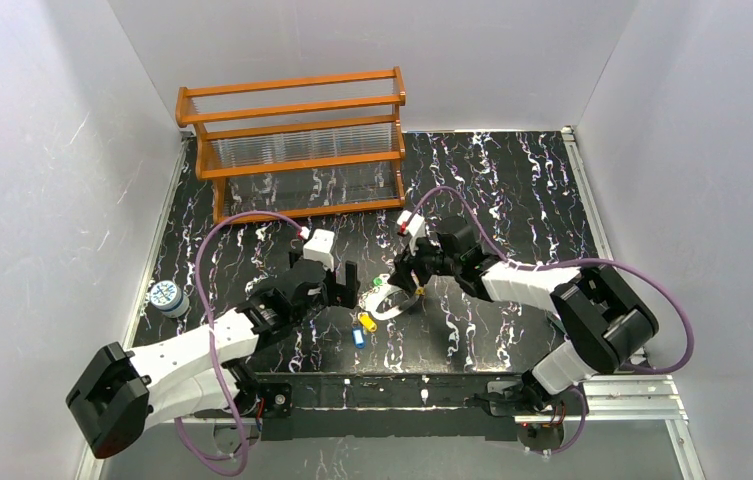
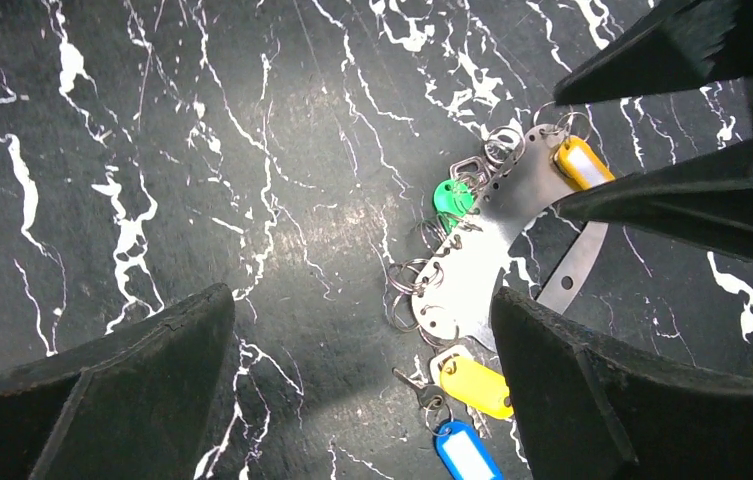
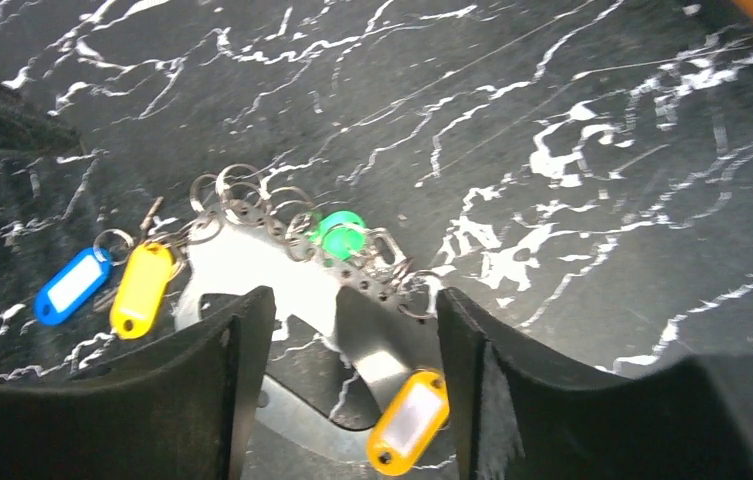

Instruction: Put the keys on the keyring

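Observation:
The keyring (image 1: pixel 389 302) is a flat silvery metal band in a loop, with holes and several small split rings, lying on the black marble table. A green key head (image 1: pixel 377 282) and an orange-yellow one (image 1: pixel 419 291) sit on it. A yellow key (image 1: pixel 365 322) and a blue key (image 1: pixel 358 337) lie just beside its near end. My right gripper (image 1: pixel 407 283) is open and straddles the band (image 3: pixel 242 265) and the orange-yellow head (image 3: pixel 407 420). My left gripper (image 1: pixel 340 290) is open and empty, just left of the ring (image 2: pixel 482 250), with the yellow (image 2: pixel 477 385) and blue (image 2: pixel 464 452) keys by its right finger.
A wooden rack (image 1: pixel 297 140) stands at the back left of the table. A small blue-and-white roll (image 1: pixel 167 297) sits at the table's left edge. A small dark bare key (image 2: pixel 414 383) lies by the yellow one. Purple cables arc over both arms.

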`<state>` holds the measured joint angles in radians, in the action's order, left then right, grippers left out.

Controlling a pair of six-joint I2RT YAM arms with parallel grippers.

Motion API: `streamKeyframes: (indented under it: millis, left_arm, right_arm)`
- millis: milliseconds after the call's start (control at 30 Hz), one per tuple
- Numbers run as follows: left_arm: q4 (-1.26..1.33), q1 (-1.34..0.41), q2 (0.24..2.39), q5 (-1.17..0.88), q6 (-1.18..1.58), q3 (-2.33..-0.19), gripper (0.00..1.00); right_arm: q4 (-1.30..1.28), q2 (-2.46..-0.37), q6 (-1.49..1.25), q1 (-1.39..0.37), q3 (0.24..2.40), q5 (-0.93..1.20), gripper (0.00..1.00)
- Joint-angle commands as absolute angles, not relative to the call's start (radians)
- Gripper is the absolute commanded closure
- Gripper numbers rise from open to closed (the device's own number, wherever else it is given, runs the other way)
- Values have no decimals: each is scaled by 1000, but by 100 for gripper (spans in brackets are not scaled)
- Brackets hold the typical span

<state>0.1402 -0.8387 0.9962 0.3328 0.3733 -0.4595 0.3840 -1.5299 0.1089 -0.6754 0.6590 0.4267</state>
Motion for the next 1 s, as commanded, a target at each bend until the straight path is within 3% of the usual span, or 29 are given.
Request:
streamKeyframes:
  millis: [0, 267, 333, 433, 667, 967]
  left_arm:
    - [93, -815, 1014, 370, 475, -501, 2]
    - [117, -678, 1063, 223, 593, -485, 2]
    - [122, -659, 1072, 198, 595, -486, 2]
    - [130, -645, 1079, 181, 603, -484, 2]
    - [100, -608, 1131, 135, 626, -497, 2]
    - [164, -597, 1209, 4, 641, -487, 6]
  right_arm:
    - [444, -1455, 99, -674, 683, 285, 27]
    - [357, -1389, -117, -653, 713, -8, 2]
    - [261, -1396, -240, -635, 760, -143, 1]
    - [120, -1413, -367, -596, 826, -212, 5]
    - [31, -1489, -413, -562, 877, 43, 8]
    - [18, -1614, -515, -561, 931, 324, 38]
